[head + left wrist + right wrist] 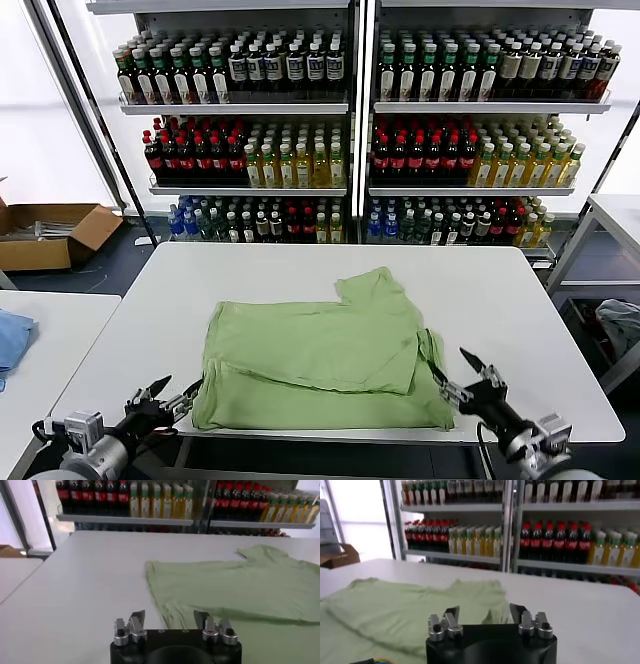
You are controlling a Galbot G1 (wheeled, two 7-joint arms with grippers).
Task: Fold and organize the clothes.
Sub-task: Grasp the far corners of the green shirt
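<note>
The clothes, one light green shirt (pixel 320 350), lie partly folded and flat on the white table (pixel 500 290), reaching almost to its front edge. A sleeve sticks out toward the back. My left gripper (pixel 175 393) hovers open just off the shirt's front left corner. My right gripper (pixel 455 370) is open at the front right corner. In the left wrist view the left gripper (pixel 169 619) has wide-apart jaws with nothing between them, and the shirt (pixel 240 585) lies just ahead. The right wrist view shows the right gripper (pixel 485 614) equally wide and empty, facing the shirt (pixel 405 610).
Shelves of bottles (pixel 350 130) stand behind the table. A blue cloth (pixel 12 340) lies on a side table at the left, with a cardboard box (pixel 50 230) on the floor beyond. A grey-blue fabric heap (pixel 620 325) sits low at the right.
</note>
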